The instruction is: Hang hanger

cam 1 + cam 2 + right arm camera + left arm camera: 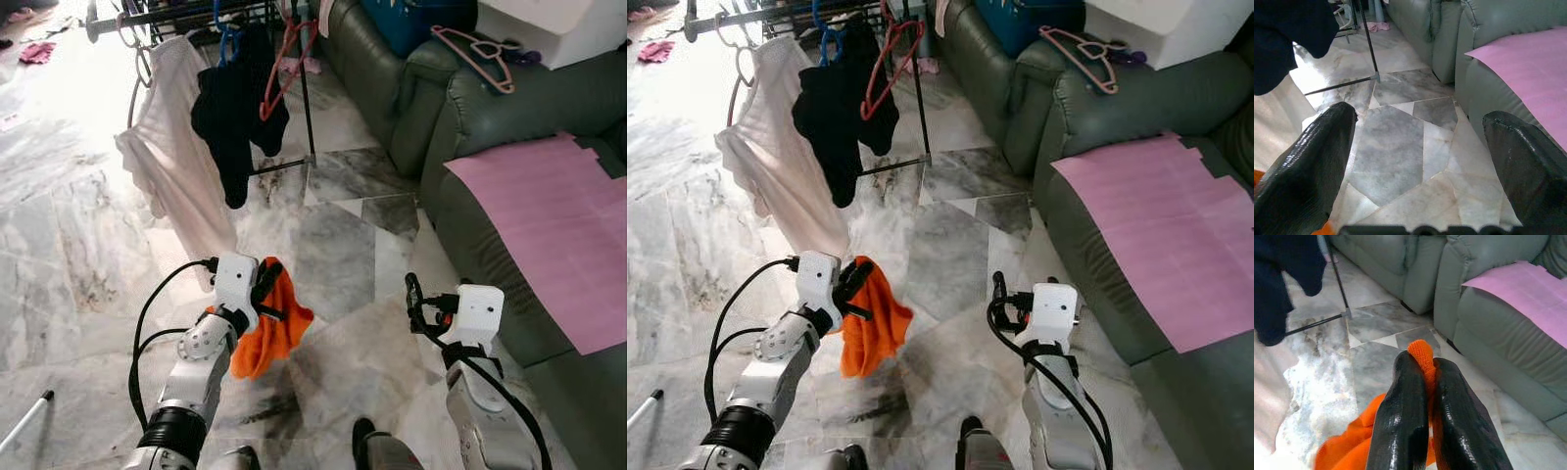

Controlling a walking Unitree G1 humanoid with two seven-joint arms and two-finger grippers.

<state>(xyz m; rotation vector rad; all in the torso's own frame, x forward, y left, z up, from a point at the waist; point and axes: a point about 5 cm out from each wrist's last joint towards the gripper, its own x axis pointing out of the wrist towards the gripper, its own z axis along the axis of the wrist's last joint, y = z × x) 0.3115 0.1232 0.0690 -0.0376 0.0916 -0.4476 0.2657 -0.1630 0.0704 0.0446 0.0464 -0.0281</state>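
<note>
Nearest the camera, at lower centre-left of the left eye view, the left gripper [266,284] is clamped on an orange cloth [269,333], a fold of it pinched between the black fingers [1400,431] while the rest hangs limp over the marble floor [343,255]. At lower right the right gripper [413,299] is held out over the floor with its fingers well apart and nothing between them. The likeliest hanger for the task, a pink hanger [477,54], lies loose on the arm of the green sofa [441,108] at upper right; a red hanger [281,64] and a blue one [225,34] already hang on the rack [196,12] at upper centre, among a white garment [181,147] and a dark one [235,117]. The pink hanger looks light, thin and stiff, probably smooth plastic, so it may slip or swing in a narrow pinch. A hold on the neck just under the hook, or at the middle of a shoulder bar, should keep the hook free for the rail.
</note>
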